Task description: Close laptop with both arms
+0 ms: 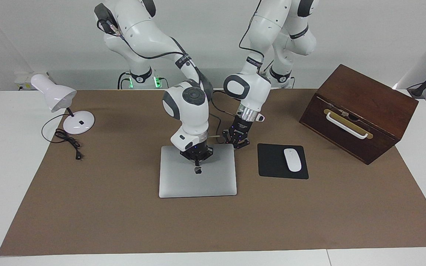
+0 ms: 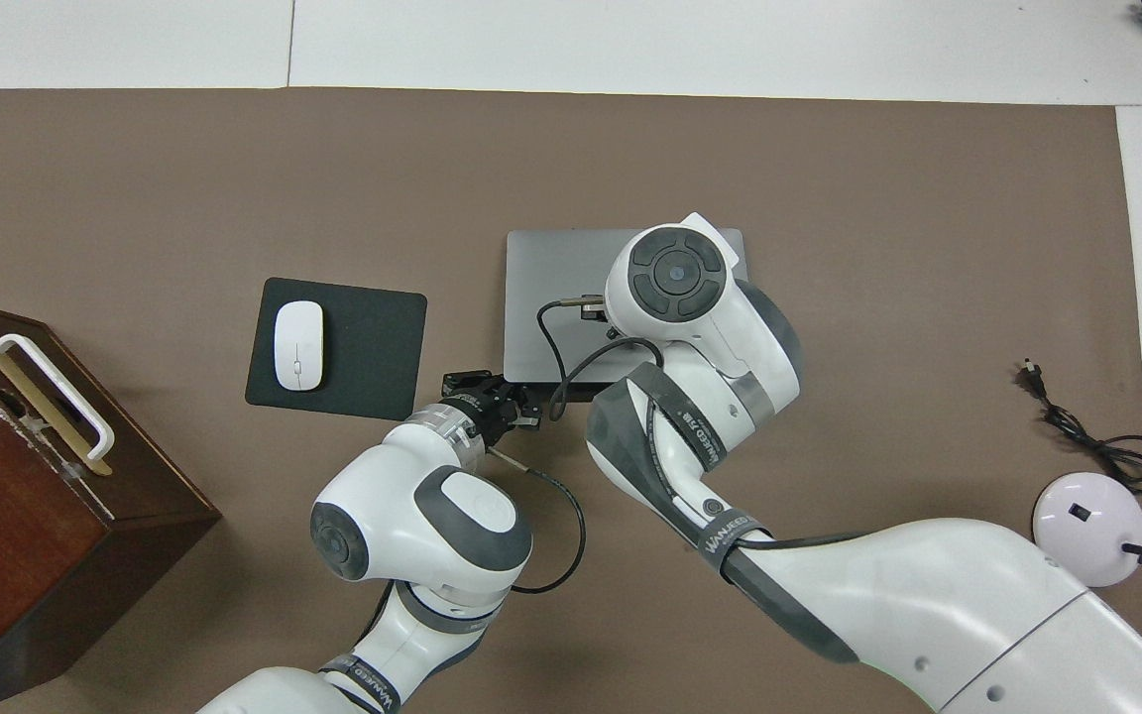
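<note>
The silver-grey laptop (image 1: 198, 183) lies shut and flat on the brown mat, its apple logo up; in the overhead view (image 2: 556, 288) the right arm's wrist covers much of it. My right gripper (image 1: 197, 161) points straight down with its shut fingertips on the lid, just on the robots' side of the logo; in the overhead view it is hidden under its own wrist. My left gripper (image 1: 238, 143) is low at the laptop's corner nearest the robots, toward the left arm's end, and also shows in the overhead view (image 2: 488, 395).
A black mouse pad (image 1: 272, 162) with a white mouse (image 1: 292, 159) lies beside the laptop toward the left arm's end. A dark wooden box (image 1: 361, 111) with a white handle stands past it. A white desk lamp (image 1: 56, 96) and its cable sit at the right arm's end.
</note>
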`<state>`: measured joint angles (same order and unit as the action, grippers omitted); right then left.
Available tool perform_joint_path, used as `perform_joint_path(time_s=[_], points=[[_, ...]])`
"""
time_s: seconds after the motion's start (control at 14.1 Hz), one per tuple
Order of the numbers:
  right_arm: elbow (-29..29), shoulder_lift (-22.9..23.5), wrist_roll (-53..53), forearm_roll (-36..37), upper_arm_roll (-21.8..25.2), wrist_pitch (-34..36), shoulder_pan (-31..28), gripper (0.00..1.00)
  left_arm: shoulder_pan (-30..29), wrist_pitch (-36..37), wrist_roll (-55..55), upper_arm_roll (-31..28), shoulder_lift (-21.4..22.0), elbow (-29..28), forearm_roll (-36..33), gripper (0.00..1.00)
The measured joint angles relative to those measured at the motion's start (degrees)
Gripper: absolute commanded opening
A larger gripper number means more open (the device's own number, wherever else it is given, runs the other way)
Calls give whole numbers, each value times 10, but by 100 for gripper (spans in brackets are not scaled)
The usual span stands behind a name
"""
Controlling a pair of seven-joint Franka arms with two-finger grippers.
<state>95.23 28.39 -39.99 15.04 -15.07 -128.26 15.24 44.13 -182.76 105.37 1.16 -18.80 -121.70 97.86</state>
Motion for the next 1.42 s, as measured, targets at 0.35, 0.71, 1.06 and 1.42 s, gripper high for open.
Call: perform_joint_path(time_s=[0.35,0.71,1.06,1.42], points=[[0,0,0,0,0,0,0,0,0,0,0,0,0,0,0,0],[-17,-4,5,0,0,39,-3,0,0,0,0,0,0,0,0,0],[-28,-21,13,0,-5,81,-4,0,0,0,0,0,0,0,0,0],[-39,-38,13,-10,-9,117,-4,0,0,0,0,0,0,0,0,0]])
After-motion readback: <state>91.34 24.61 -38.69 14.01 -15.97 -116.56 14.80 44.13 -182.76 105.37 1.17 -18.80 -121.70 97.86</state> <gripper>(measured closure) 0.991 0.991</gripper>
